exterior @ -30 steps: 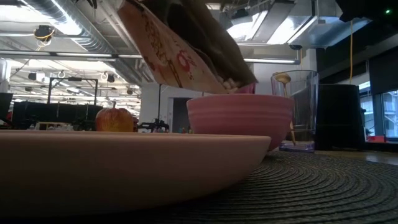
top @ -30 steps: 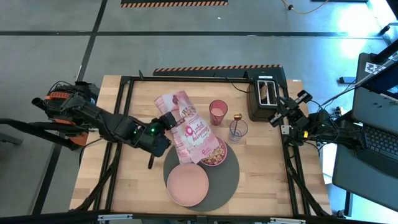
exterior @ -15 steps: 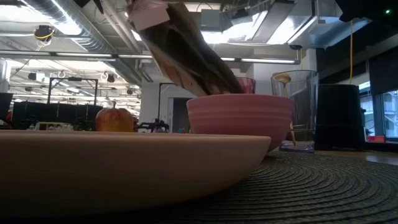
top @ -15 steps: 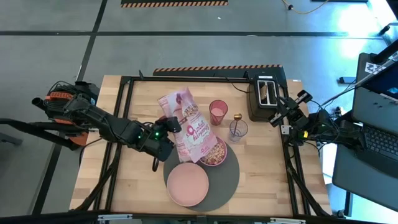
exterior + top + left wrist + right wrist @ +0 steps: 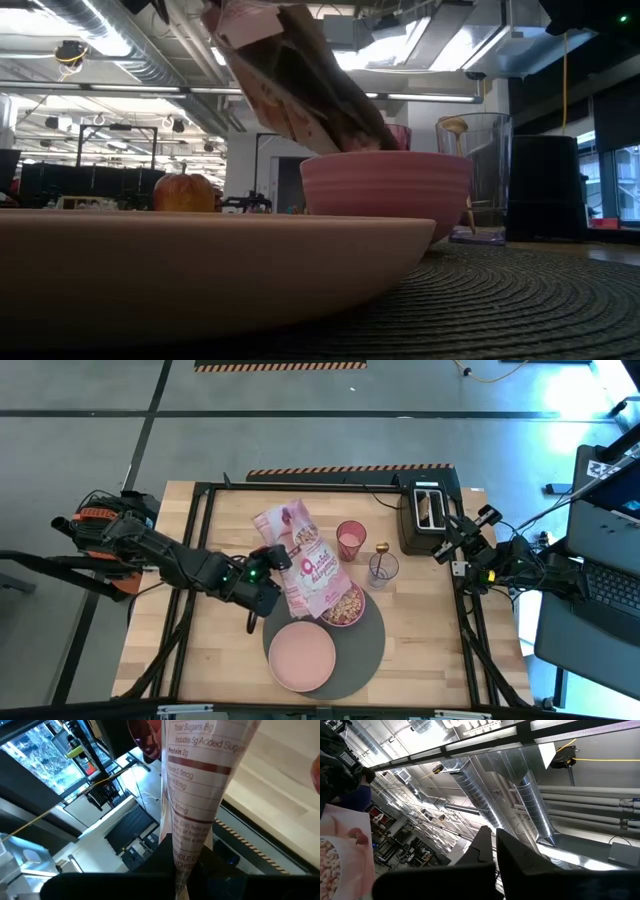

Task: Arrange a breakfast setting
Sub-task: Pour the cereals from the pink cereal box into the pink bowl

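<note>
The left gripper [image 5: 268, 572] is clamping the cereal box [image 5: 306, 563] tipped over the bowl [image 5: 344, 605] on the mat [image 5: 372, 650] — any further tilt is risking cereal spilling past the rim — while the right gripper [image 5: 447, 550], fingers pressed together, is waiting beside the toaster [image 5: 424, 515]

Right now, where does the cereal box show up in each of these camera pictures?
High view: the cereal box lies tilted at table centre, its mouth over the pink bowl, held by the left gripper.
Low view: it slants down from the top into the bowl.
Left wrist view: its nutrition panel fills the middle.
Right wrist view: only a corner.
Shared landmark: the pink bowl.
</note>
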Robot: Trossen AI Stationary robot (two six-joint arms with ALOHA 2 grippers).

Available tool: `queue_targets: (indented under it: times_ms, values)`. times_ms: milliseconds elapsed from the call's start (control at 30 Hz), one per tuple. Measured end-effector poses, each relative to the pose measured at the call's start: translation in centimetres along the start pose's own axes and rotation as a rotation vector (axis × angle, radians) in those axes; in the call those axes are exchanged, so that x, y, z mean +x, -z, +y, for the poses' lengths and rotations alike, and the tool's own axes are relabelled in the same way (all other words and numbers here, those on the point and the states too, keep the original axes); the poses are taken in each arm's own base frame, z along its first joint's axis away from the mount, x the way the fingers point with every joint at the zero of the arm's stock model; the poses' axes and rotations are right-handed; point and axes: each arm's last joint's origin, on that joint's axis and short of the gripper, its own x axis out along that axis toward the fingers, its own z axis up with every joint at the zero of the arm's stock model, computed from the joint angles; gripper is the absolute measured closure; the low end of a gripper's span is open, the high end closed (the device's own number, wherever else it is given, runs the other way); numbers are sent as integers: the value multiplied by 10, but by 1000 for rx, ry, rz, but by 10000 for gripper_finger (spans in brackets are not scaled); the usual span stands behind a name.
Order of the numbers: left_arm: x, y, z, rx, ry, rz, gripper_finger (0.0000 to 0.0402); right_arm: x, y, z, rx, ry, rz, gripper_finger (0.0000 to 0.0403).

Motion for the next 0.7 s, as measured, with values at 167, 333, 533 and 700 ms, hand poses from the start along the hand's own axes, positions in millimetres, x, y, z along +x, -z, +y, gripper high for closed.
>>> queue_targets:
  times_ms: [167, 333, 533, 700]
  values:
    - [0, 6, 0, -66, 1, 11, 384, 0, 0, 0, 0, 0, 0, 403]
    - [-3, 11, -3, -119, 25, -2, 384, 0, 0, 0, 0, -2, 1, 403]
    - [-4, 16, -9, -167, 75, 6, 384, 0, 0, 0, -1, -2, 1, 403]
    - [-4, 17, -11, -247, 84, 14, 384, 0, 0, 0, 0, -2, 1, 403]
